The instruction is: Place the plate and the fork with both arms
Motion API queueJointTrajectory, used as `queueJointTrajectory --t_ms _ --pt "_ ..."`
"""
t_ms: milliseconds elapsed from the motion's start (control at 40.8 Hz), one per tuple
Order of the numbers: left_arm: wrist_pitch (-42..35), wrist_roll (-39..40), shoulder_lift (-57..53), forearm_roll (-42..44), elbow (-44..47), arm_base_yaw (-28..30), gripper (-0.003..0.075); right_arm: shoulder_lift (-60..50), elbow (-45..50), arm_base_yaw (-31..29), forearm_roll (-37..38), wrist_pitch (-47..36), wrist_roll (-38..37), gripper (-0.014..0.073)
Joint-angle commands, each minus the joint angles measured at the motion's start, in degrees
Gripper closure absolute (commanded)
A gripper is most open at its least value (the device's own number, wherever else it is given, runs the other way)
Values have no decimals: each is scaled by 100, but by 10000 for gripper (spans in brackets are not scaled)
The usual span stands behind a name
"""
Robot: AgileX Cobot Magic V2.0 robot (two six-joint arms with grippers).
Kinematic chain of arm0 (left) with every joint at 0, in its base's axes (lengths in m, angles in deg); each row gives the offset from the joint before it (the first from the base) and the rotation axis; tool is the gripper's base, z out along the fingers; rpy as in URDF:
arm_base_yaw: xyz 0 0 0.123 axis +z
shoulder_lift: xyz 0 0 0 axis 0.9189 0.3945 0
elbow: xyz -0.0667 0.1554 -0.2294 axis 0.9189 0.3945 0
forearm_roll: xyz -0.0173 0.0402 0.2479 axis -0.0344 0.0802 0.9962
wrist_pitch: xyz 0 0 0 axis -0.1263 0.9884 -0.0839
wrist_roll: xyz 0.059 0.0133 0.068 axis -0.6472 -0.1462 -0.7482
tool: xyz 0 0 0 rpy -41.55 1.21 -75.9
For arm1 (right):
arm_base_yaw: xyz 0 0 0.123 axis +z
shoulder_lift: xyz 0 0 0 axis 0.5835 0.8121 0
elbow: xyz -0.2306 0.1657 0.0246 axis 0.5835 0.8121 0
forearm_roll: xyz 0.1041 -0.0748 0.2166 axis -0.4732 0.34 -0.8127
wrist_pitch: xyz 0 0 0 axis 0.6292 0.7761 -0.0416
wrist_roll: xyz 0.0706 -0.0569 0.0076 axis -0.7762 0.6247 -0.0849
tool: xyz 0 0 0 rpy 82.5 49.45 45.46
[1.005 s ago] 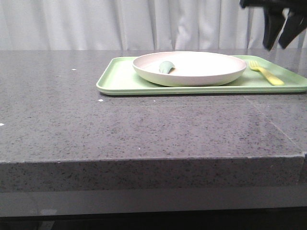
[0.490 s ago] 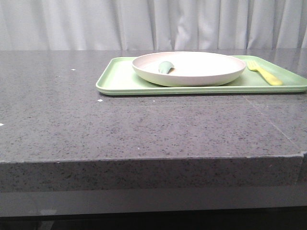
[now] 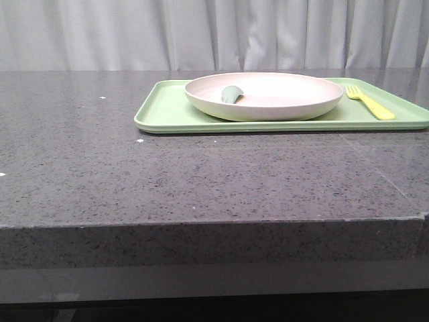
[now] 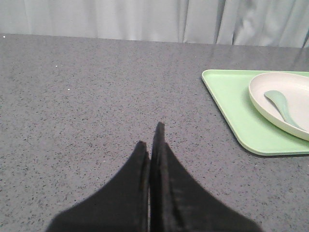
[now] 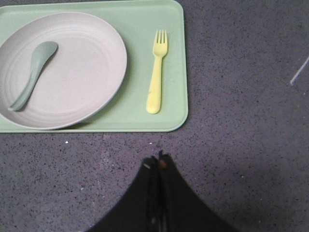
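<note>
Both grippers hang over bare counter, holding nothing. The left gripper [image 4: 150, 137] has its fingers pressed together above the speckled stone, well apart from the tray's corner; the right gripper [image 5: 158, 162] also has its fingers pressed together, near the tray's long edge.

The plate [image 5: 58, 67] sits on the light-green tray [image 5: 176, 58] with a grey-green spoon [image 5: 31, 75] lying in it, and the fork [image 5: 155, 72] lies flat on the tray just beside the plate, apart from it.

Both things look placed, so the step in hand is probably backing clear. It is best done by lifting straight up and away from the tray edge, so nothing is nudged.

The counter [image 3: 201, 181] is dark grey speckled stone, glossy, with a few pale flecks and a thick front edge. Behind it hangs a pale pleated curtain [image 3: 201, 33].
</note>
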Motion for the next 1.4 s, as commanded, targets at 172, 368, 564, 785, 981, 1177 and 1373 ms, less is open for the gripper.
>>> queueJointTrajectory --t_ms 172,368,564,785,981,1177,1373 --pt "-472 -1 15 -18 -163 11 738 -2258 2371 -29 141 -1961 262 710" --pt "-472 -1 15 -18 -163 11 738 -3524 3640 -29 343 -2588 269 710" --pt "-472 -1 15 -18 -163 11 738 -4317 4111 -29 342 -2937 269 710" --pt "-472 -1 15 -18 -163 11 738 -4369 4117 -29 342 -2989 269 710" --pt "-472 -1 15 -18 -163 11 738 -4369 4117 -29 342 -2989 269 710" --pt "-472 -1 15 -18 -163 11 738 -4369 4117 -29 342 -2989 269 710" --pt "-472 -1 15 -18 -163 11 738 -4369 4117 -29 342 -2989 269 710"
